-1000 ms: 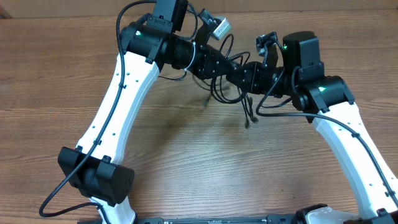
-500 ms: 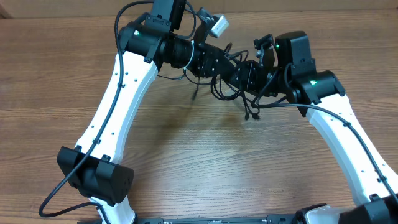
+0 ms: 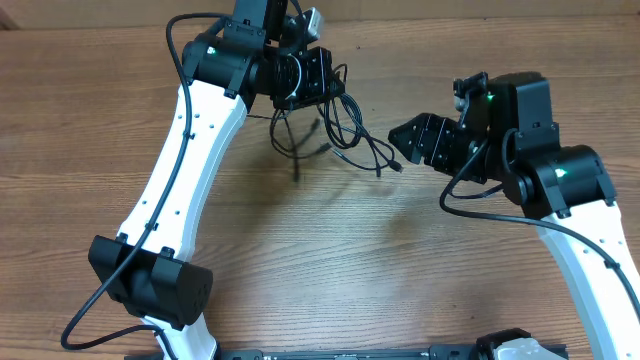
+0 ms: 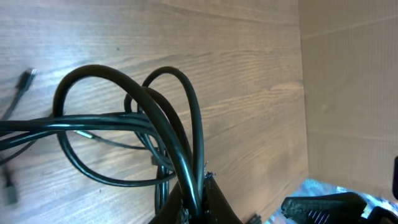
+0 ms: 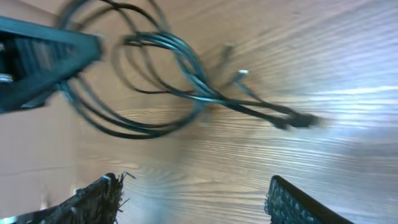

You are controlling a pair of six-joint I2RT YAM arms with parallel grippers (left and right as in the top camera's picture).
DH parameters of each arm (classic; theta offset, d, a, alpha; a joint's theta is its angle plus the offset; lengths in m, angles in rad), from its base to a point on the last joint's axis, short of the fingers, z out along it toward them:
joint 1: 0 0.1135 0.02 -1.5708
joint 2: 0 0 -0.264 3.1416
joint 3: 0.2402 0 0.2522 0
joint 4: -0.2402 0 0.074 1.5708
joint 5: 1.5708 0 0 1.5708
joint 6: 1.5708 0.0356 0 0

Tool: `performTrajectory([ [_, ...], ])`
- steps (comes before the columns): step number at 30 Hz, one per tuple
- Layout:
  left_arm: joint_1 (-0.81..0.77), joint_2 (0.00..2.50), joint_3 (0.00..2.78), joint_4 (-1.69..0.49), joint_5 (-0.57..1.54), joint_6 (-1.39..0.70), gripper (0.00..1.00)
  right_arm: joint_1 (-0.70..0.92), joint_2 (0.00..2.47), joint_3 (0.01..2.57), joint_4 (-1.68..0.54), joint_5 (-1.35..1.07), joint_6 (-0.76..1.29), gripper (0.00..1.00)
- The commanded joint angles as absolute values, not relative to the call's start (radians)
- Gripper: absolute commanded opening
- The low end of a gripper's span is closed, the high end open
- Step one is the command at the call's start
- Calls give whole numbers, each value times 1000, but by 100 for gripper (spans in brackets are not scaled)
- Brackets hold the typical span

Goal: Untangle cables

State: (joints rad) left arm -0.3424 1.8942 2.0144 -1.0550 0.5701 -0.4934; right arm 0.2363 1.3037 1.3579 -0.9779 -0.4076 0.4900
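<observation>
Pinching cables (image 3: 347, 135) between left fingers (image 4: 217, 208) at far side of bench (image 3: 300, 250), loops dangling below. Spread wide at right fingers (image 5: 295, 202), gripping nothing, near the bundle but apart.

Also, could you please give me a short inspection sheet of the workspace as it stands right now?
Surface: wooden table, bare grain showing.
Job's things: thin black cables in one looped bundle, hanging from the left gripper, plug ends trailing towards the right arm.
Clutter: nothing seen.
Grippers: left gripper shut on the cables; right gripper open, empty, apart from the bundle.
Cables: thick black arm wires run along both arms.
Surroundings: plain tan panel beyond the table edge.
</observation>
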Motion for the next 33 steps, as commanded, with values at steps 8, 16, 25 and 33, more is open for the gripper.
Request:
performTrajectory([
  [8, -258, 1858, 2017, -1057, 840, -193, 4, 236, 1343, 1341, -1077, -661, -500, 100],
  [16, -159, 1858, 2017, -1074, 1083, -152, 4, 236, 1415, 1341, -1014, -683, -548, 100],
  [25, -149, 1858, 2017, -1088, 1198, -154, 4, 236, 1566, 1341, -864, -726, -547, 100],
  [33, -149, 1858, 2017, -1083, 1209, -161, 4, 258, 1670, 1341, -877, -844, -547, 77],
])
